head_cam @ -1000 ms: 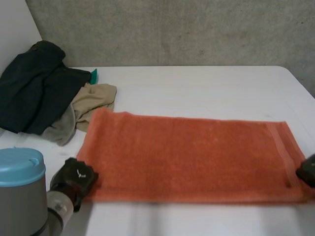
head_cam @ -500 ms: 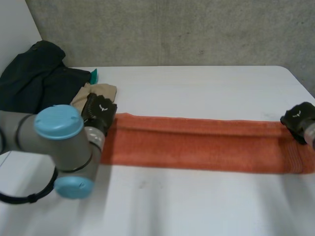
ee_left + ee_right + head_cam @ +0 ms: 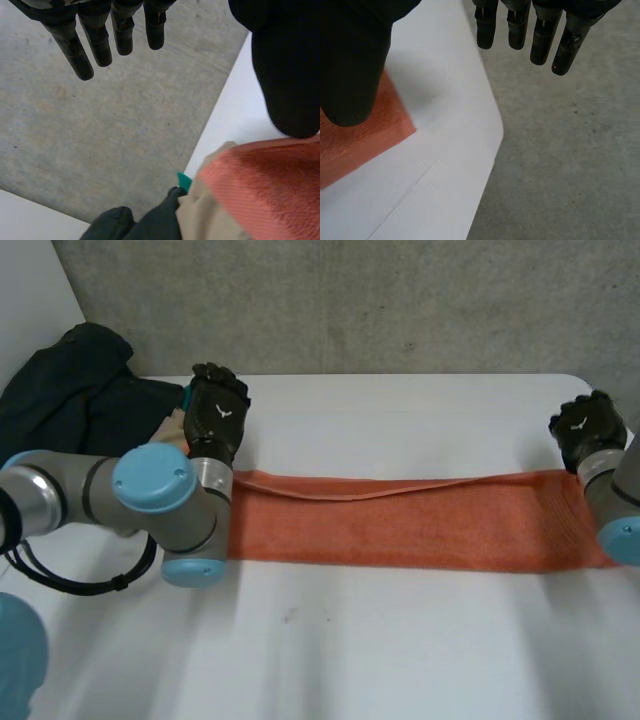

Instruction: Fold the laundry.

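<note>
Orange towel (image 3: 400,525) lies folded into a long strip across the white table (image 3: 400,640); left hand (image 3: 218,415) is at its left end, right hand (image 3: 588,428) at its right end. Both hands are open: fingers (image 3: 95,42) straight and well apart from the thumb, nothing gripped; same on the right wrist view's fingers (image 3: 542,37), thumb over the towel corner. Pile of dark and beige clothes (image 3: 90,400) sits just beside the towel's left end.

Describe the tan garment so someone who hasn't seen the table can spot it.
On the white table, look to the laundry pile at the far corner on the robot's left, just beside the left hand. The tan garment lies at the pile's near edge, between the big dark garment and the end of the orange towel. It's the only pale beige cloth there.
</note>
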Action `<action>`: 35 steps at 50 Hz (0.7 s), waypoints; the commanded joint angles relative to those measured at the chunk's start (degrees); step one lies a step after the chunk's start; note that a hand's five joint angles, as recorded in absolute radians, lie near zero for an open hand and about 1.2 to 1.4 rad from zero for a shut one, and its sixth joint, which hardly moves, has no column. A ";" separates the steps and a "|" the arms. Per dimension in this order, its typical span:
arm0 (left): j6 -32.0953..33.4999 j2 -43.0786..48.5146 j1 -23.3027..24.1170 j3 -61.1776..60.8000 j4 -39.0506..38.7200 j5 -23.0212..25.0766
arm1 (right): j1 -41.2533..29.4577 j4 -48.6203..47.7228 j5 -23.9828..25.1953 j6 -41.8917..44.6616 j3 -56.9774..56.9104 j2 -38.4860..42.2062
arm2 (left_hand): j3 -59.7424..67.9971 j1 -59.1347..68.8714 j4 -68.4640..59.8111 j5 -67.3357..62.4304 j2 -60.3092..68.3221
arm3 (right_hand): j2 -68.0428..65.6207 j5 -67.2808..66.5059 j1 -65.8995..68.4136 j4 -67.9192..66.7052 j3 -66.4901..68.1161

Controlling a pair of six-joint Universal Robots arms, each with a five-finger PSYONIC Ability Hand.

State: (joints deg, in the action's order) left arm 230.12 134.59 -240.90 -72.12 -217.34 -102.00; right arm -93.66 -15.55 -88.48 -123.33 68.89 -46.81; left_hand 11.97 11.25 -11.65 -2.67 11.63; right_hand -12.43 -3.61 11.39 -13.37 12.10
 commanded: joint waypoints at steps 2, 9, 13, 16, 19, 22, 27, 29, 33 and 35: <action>-0.81 -6.09 -0.01 -7.23 2.26 2.94 | 1.37 3.94 4.45 -9.29 4.84 -9.08 | -1.97 -1.25 1.65 2.67 -1.63 | 2.43 3.61 -1.39 3.37 -2.10; -1.16 -7.15 -0.88 -10.50 6.31 8.30 | 4.19 13.96 10.52 -10.44 7.13 -10.59 | -1.97 -1.25 1.65 2.67 -1.63 | 2.43 3.61 -1.39 3.37 -2.10; -1.16 -3.92 -2.90 -9.01 6.93 10.06 | 4.98 15.11 13.07 -10.36 6.79 -8.13 | -1.97 -1.25 1.65 2.67 -1.63 | 2.43 3.61 -1.39 3.37 -2.10; -0.64 -0.48 -4.31 -6.11 6.93 10.68 | 4.98 14.32 14.82 -10.36 4.60 -3.92 | -1.97 -1.25 1.65 2.67 -1.63 | 2.43 3.61 -1.39 3.37 -2.10; -1.16 2.86 -5.02 -1.46 6.32 10.60 | 4.63 13.45 15.45 -10.62 1.52 -0.93 | -1.97 -1.25 1.65 2.67 -1.63 | 2.43 3.61 -1.39 3.37 -2.10; -1.16 6.64 -5.37 4.08 5.88 10.60 | 4.37 10.03 15.45 -10.62 -2.44 3.55 | -1.97 -1.25 1.65 2.67 -1.63 | 2.43 3.61 -1.39 3.37 -2.10; -1.60 11.47 -6.78 12.16 4.65 11.30 | 4.02 0.29 13.96 -10.53 -9.72 10.14 | -1.97 -1.25 1.65 2.67 -1.63 | 2.43 3.61 -1.39 3.37 -2.10; -2.22 13.94 -6.95 16.65 3.33 12.00 | 3.58 -2.46 13.08 -10.53 -11.49 11.38 | -1.97 -1.25 1.65 2.67 -1.63 | 2.43 3.61 -1.39 3.37 -2.10; -2.92 17.10 -7.22 23.68 2.62 11.56 | 2.26 -8.43 10.09 -10.62 -15.01 13.49 | -1.97 -1.25 1.65 2.67 -1.63 | 2.43 3.61 -1.39 3.37 -2.10; -3.10 17.28 -7.66 25.09 2.71 11.48 | 1.99 -10.45 8.95 -11.14 -15.72 13.76 | -1.75 -1.04 1.44 2.46 -1.42 | 2.43 3.61 -1.39 3.37 -2.10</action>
State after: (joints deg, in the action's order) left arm 227.89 148.86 -247.87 -54.85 -213.91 -90.26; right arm -90.47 -19.13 -75.95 -133.90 56.71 -34.87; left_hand 11.97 11.25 -11.65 -2.66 11.63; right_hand -12.43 -3.61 11.39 -13.37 12.10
